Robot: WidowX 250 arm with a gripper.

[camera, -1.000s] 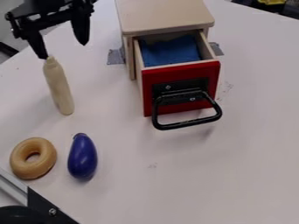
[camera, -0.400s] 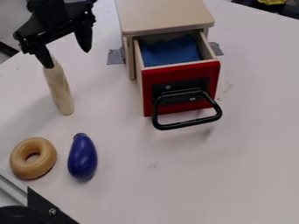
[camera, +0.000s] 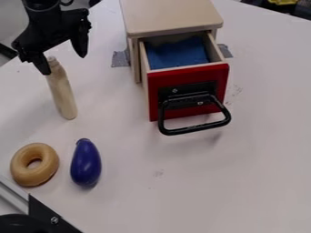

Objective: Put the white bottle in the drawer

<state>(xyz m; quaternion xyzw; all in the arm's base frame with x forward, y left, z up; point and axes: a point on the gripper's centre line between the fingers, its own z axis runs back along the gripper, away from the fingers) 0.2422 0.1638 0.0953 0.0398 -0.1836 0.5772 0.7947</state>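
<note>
while the gripper gapes, the smooth, slender bottle stands upright.

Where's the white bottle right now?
The white bottle is at the left of the camera view, its top end close by the open gripper, left of the red-fronted drawer and above the tan ring.

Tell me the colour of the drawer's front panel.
The drawer's front panel is red, clearest in the camera view.

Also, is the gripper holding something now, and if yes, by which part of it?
Nothing is held: the gripper is open, with one finger near the top of the bottle.
</note>
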